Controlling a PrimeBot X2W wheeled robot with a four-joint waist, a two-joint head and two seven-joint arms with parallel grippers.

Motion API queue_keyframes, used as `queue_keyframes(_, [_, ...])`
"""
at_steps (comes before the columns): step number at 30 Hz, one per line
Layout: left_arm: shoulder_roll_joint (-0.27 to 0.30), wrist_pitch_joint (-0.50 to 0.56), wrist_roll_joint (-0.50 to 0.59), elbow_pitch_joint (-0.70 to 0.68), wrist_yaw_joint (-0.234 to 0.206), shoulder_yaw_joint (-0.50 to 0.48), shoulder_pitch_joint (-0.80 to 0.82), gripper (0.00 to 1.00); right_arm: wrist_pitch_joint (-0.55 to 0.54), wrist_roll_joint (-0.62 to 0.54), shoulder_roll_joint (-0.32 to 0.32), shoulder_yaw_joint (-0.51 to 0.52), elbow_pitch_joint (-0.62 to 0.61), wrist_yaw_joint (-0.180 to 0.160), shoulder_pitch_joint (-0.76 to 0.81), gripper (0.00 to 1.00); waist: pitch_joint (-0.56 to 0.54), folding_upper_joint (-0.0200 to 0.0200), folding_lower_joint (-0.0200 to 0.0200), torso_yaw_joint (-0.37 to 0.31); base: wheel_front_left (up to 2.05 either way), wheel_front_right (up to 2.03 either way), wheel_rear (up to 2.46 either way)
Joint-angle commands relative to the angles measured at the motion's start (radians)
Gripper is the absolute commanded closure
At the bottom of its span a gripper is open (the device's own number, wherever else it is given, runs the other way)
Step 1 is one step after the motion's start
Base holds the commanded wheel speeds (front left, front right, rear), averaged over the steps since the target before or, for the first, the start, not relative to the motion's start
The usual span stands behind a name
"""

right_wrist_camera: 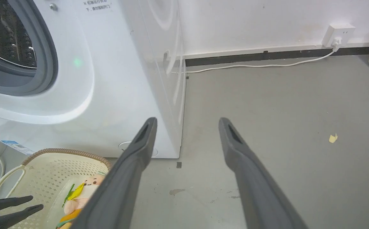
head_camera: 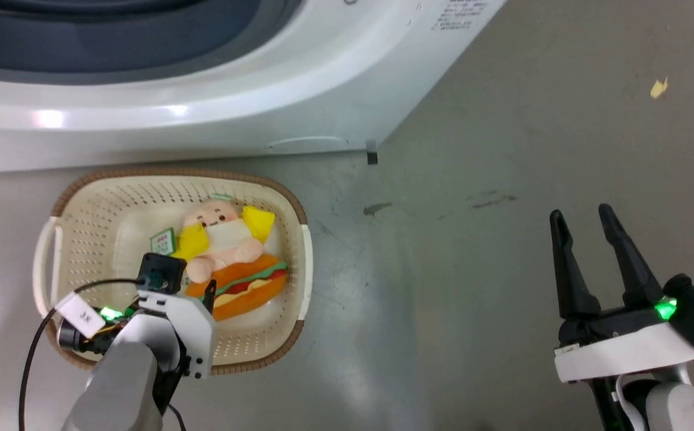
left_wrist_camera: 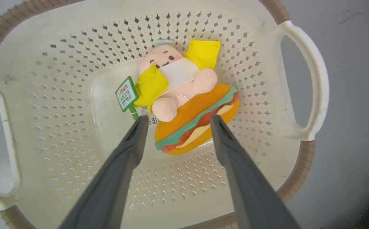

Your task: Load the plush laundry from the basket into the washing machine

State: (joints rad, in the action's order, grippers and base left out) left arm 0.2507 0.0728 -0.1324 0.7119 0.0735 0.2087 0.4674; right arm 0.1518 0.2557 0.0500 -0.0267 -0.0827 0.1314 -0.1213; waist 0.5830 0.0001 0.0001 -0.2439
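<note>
A small plush toy, a pale pink figure with yellow sleeves lying on an orange hamburger bun, rests on the bottom of a cream perforated plastic basket with a brown woven-look rim, at the lower left of the head view. The basket stands on the grey floor just in front of the large white front-loading washing machine, which runs across the top of that frame; in the right wrist view its grey gasket and steel drum show at the upper left. The toy's green-white tag sticks out beside one yellow sleeve, left of centre in the left wrist view.

The left claw hangs inside the basket above the toy, jaws spread wide and holding nothing: one dark fingertip lies just left of the bun, the other at the bun's right edge. Whether either tip touches the toy cannot be told.

The right claw is at the lower right of the head view, well apart from the basket, over the floor, jaws wide and empty, fingers pointing up the frame. A small yellow scrap lies on the floor at the upper right.
</note>
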Motion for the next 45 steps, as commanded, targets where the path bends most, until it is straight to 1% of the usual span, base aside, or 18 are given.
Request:
queue_keyframes(1, [0.012,0.012,-0.010,0.033,0.003,0.011,0.035,0.00,0.010,0.013,0.000,-0.003,-0.011,0.000,-0.023,0.00,0.028,-0.0001,-0.0001,-0.010,0.00,0.00,0.00])
queue_keyframes(8, [0.028,0.082,-0.019,0.120,0.009,0.047,0.119,0.00,0.025,0.034,0.000,-0.006,-0.030,0.000,-0.034,0.00,0.098,-0.0001,-0.0001,-0.022,0.00,0.00,0.00])
queue_keyframes(14, [0.044,0.110,-0.072,0.187,-0.004,0.028,0.202,0.00,0.037,0.058,0.000,-0.010,-0.042,0.000,-0.041,0.00,0.159,-0.0001,-0.0001,-0.035,0.00,0.00,0.00])
queue_keyframes(16, [0.055,0.144,-0.087,0.232,-0.003,0.040,0.256,0.00,0.046,0.072,0.000,-0.016,-0.051,-0.001,-0.050,0.00,0.198,-0.0001,-0.0001,-0.045,0.00,0.00,0.00])
queue_keyframes(20, [0.051,0.176,-0.125,0.278,-0.003,0.030,0.304,0.00,0.054,0.101,0.000,-0.020,-0.056,-0.001,-0.059,0.00,0.237,-0.0001,-0.0001,-0.053,0.00,0.00,0.00])
queue_keyframes(27, [0.049,0.183,-0.163,0.351,-0.003,0.041,0.369,0.00,0.069,0.131,0.000,-0.031,-0.067,-0.001,-0.071,0.00,0.301,-0.0001,-0.0001,-0.072,0.00,0.00,0.00])
queue_keyframes(29, [0.054,0.177,-0.172,0.371,-0.010,0.044,0.385,0.00,0.073,0.141,0.000,-0.034,-0.070,-0.001,-0.076,0.00,0.319,-0.0001,-0.0001,-0.077,0.00,0.00,0.00])
queue_keyframes(33, [0.067,0.178,-0.185,0.415,-0.008,0.058,0.413,0.00,0.081,0.155,0.000,-0.046,-0.074,-0.001,-0.089,0.00,0.349,-0.0001,-0.0001,-0.092,0.00,0.00,0.00])
queue_keyframes(34, [0.070,0.178,-0.190,0.426,-0.007,0.060,0.419,0.55,0.083,0.159,0.000,-0.049,-0.075,-0.001,-0.092,0.00,0.356,-0.0001,-0.0001,-0.096,0.00,0.00,0.00])
queue_keyframes(35, [0.070,0.178,-0.190,0.426,-0.007,0.060,0.419,0.55,0.083,0.159,0.000,-0.049,-0.075,-0.001,-0.092,0.00,0.356,-0.0001,-0.0001,-0.096,0.00,0.00,0.00])
queue_keyframes(36, [0.081,0.170,-0.195,0.446,-0.002,0.069,0.430,1.00,0.087,0.167,0.000,-0.052,-0.077,-0.001,-0.101,0.00,0.367,-0.0001,-0.0001,-0.106,0.00,0.00,0.00])
queue_keyframes(40, [0.101,0.162,-0.203,0.478,0.002,0.081,0.443,1.00,0.094,0.176,0.000,-0.059,-0.078,-0.001,-0.117,0.00,0.379,-0.0001,-0.0001,-0.123,0.00,0.00,0.00])
queue_keyframes(42, [0.120,0.156,-0.223,0.511,0.004,0.082,0.449,1.00,0.100,0.189,0.000,-0.062,-0.074,-0.001,-0.139,0.00,0.381,-0.0001,-0.0001,-0.146,0.00,0.00,0.00])
queue_keyframes(43, [0.120,0.156,-0.223,0.511,0.004,0.082,0.449,1.00,0.100,0.189,0.000,-0.062,-0.074,-0.001,-0.139,0.00,0.381,-0.0001,-0.0001,-0.146,0.00,0.00,0.00])
queue_keyframes(44, [0.135,0.141,-0.242,0.533,0.003,0.076,0.447,1.00,0.104,0.197,0.000,-0.071,-0.068,-0.001,-0.154,0.00,0.375,-0.0001,-0.0001,-0.164,0.00,0.00,0.00])
queue_keyframes(45, [0.135,0.141,-0.242,0.533,0.003,0.076,0.447,1.00,0.104,0.197,0.000,-0.071,-0.068,-0.001,-0.154,0.00,0.375,-0.0001,-0.0001,-0.164,0.00,0.00,0.00])
